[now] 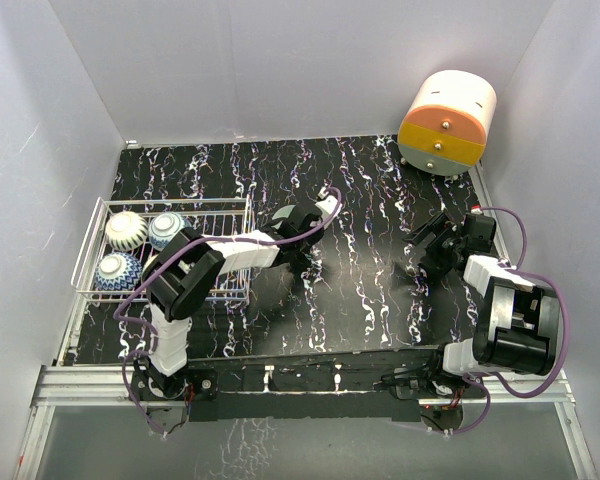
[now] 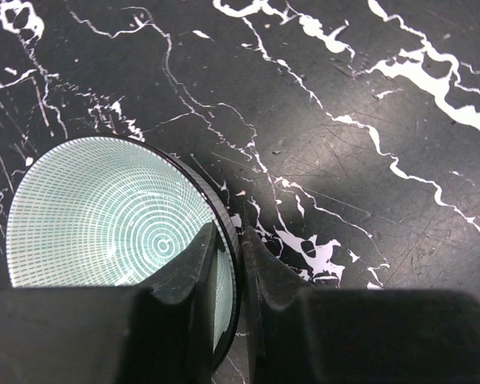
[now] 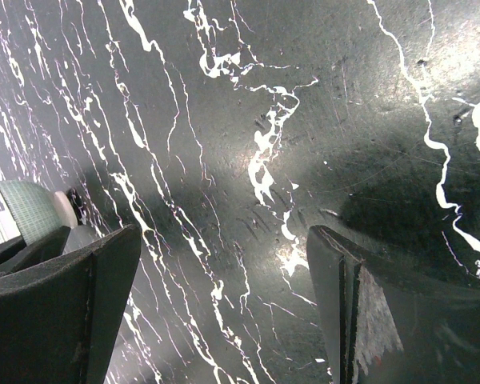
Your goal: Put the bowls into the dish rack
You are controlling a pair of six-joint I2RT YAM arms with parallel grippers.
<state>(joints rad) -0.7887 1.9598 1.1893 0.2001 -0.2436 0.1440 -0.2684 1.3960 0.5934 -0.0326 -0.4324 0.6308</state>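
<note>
A teal-lined bowl [image 2: 104, 216] sits on the black marble table. My left gripper [image 2: 228, 236] is shut on its right rim, one finger inside and one outside. From above, the left gripper [image 1: 305, 262] stands just right of the dish rack [image 1: 230, 215] and hides part of the bowl. The white wire rack holds at least four bowls, one mostly hidden under my left arm and three upside down: a yellow-patterned one [image 1: 126, 230], a pale blue one [image 1: 168, 230] and a dark blue one [image 1: 115, 270]. My right gripper [image 1: 412, 262] is open over bare table at the right [image 3: 224, 240]. The teal bowl [image 3: 32, 210] shows at the far left of the right wrist view.
A cream-and-orange cylindrical drawer unit [image 1: 447, 122] stands at the back right corner. White walls close in the table on three sides. The rack lies against the left edge of the black table [image 1: 360, 190].
</note>
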